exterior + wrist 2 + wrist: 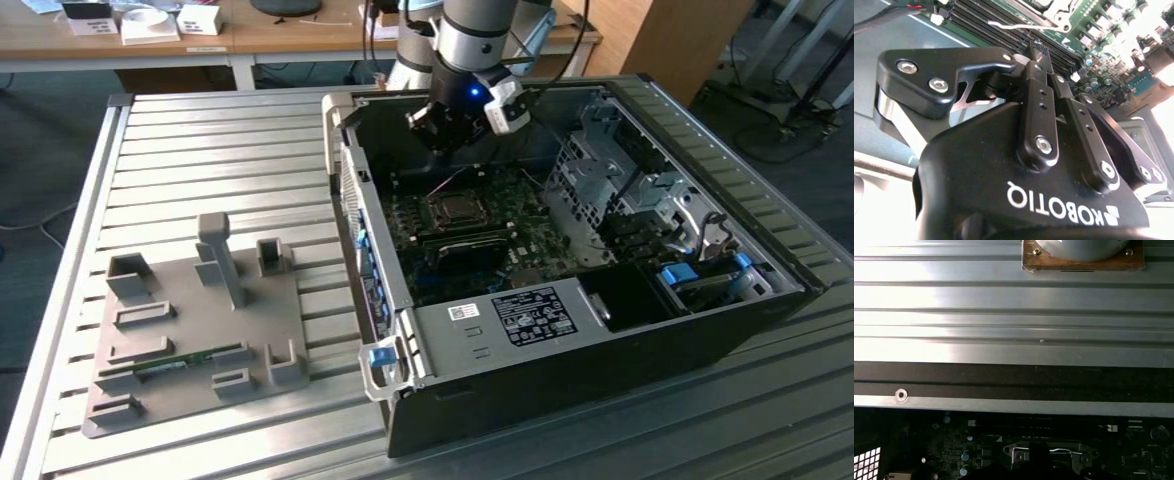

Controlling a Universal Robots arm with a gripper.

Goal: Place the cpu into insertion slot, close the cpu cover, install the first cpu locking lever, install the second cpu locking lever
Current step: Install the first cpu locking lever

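- The cpu is seen in the exterior view as a dull grey square lying in the socket on the green board, inside the open computer case; it is not held by anything.
- The cpu cover is made out as a dark frame around that square; in the second wrist view its silvery metal is caught past the fingertips, and in the first wrist view the frame is seen low in the case; whether it lies fully flat cannot be told.
- A thin metal lever is seen beside the cover, running along the dark memory slots.
- The claw is hung over the far end of the case, above the socket and apart from it; in the second wrist view the claw is shown with its fingers drawn together and nothing gripped.
- A grey box with a white label is set at the near end of the case; a blue latch is fixed at the near corner.
- The case is carried by a slatted metal bench; on the exterior view's left a grey tray with upright holders is laid, well apart from the claw, and a green memory stick is lodged in it.
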